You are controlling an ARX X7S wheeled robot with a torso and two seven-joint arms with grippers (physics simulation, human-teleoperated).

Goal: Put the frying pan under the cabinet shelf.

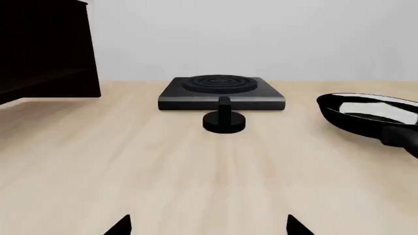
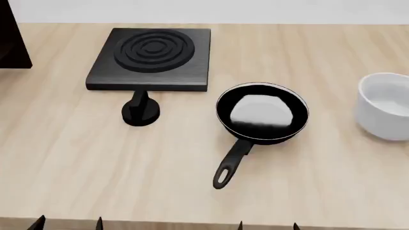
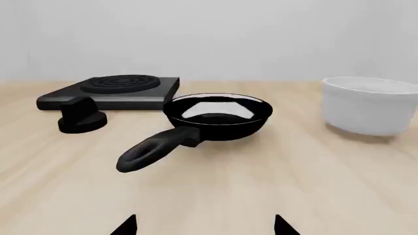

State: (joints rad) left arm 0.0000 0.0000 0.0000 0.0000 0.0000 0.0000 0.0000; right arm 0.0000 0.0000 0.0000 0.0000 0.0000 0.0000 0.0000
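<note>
The frying pan (image 2: 262, 112) sits on the wooden table right of centre, its long black handle (image 2: 231, 163) pointing toward me. It also shows in the right wrist view (image 3: 217, 115) and at the edge of the left wrist view (image 1: 372, 115). The dark brown cabinet shelf (image 2: 9, 38) shows only as a corner at the far left; more of it shows in the left wrist view (image 1: 46, 49). My left gripper (image 2: 69, 223) and right gripper (image 2: 268, 225) are at the table's near edge, both open and empty, with only the fingertips showing.
A square black hob (image 2: 152, 58) with concentric rings lies at the back left. A small black knob-like object (image 2: 140, 111) stands just in front of it. A white bowl (image 2: 385, 105) stands at the right edge.
</note>
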